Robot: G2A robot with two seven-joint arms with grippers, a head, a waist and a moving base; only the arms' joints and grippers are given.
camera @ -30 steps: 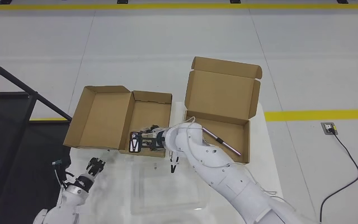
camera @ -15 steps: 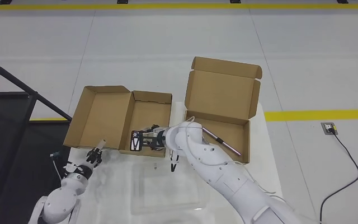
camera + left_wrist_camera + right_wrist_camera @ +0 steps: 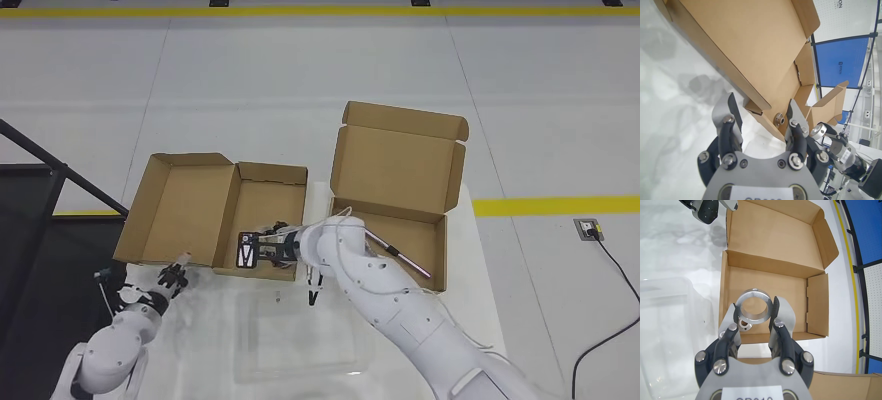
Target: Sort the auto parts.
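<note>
Pinching a silver ring (image 3: 753,292): right pincer (image 3: 755,303), over the open brown box (image 3: 268,205) left of middle in the top view | left pincer (image 3: 762,105): spread wide, lower left, near that box's corner.

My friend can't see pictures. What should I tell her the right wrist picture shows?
The right claw grips a shiny metal ring over an open cardboard box. A smaller metal part lies on the box floor close to the claw, and a clear plastic bin sits beside the box.
</note>
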